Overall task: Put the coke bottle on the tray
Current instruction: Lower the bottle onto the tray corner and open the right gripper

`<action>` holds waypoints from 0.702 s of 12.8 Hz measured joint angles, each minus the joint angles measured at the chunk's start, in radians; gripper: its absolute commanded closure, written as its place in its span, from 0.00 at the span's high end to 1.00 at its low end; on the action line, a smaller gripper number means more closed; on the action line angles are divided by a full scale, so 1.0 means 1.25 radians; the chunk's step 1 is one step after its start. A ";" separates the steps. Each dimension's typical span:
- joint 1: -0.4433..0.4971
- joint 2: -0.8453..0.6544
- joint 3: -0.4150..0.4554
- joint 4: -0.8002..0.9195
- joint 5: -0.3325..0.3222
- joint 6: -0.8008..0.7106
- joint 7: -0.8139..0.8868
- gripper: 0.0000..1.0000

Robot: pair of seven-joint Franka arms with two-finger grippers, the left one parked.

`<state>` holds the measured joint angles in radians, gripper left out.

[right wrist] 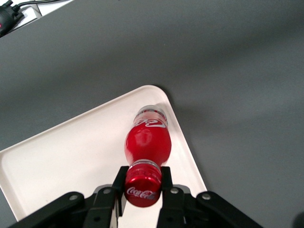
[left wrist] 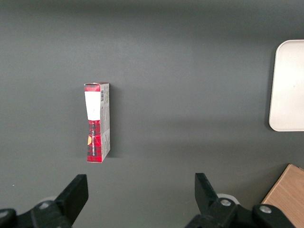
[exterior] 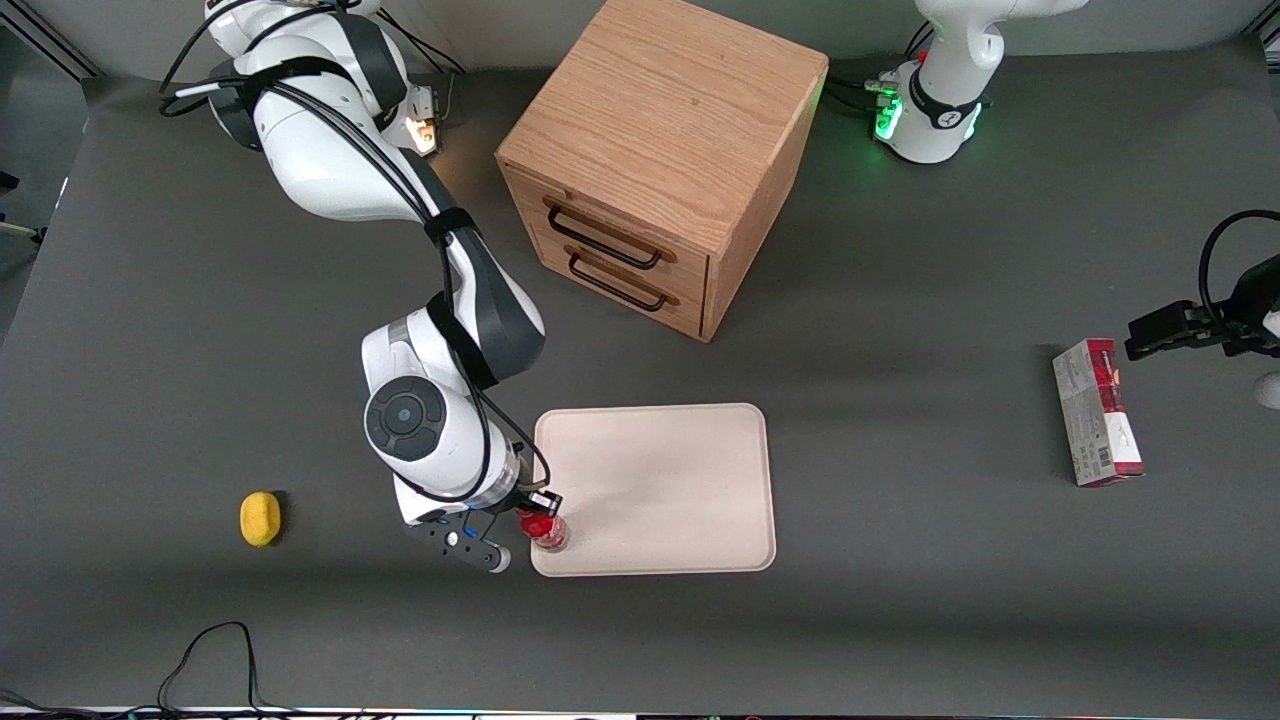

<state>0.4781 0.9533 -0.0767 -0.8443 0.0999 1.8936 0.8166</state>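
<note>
The coke bottle (exterior: pixel 545 529) is small, slim and red with a red cap and a clear base. It stands upright at the tray's corner nearest the front camera, toward the working arm's end. The wrist view shows its base (right wrist: pixel 150 115) over the tray close to the rim. My right gripper (exterior: pixel 537 510) is above it, and its fingers (right wrist: pixel 119 180) are shut on the bottle's cap (right wrist: pixel 142 188). The tray (exterior: pixel 660 480) is large, flat and cream-white; it also shows in the wrist view (right wrist: pixel 71 156).
A wooden two-drawer cabinet (exterior: pixel 660 160) stands farther from the front camera than the tray. A yellow lemon-like object (exterior: pixel 260 518) lies toward the working arm's end. A red-and-grey carton (exterior: pixel 1097 411) lies toward the parked arm's end.
</note>
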 measured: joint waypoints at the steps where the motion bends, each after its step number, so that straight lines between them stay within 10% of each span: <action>1: 0.000 0.000 0.001 0.000 0.000 0.004 0.000 0.00; 7: 0.000 0.012 0.005 0.000 0.000 0.020 0.007 0.05; 9: 0.000 0.017 0.006 0.000 0.000 0.020 0.007 0.62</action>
<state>0.4783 0.9744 -0.0689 -0.8442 0.1000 1.9185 0.8254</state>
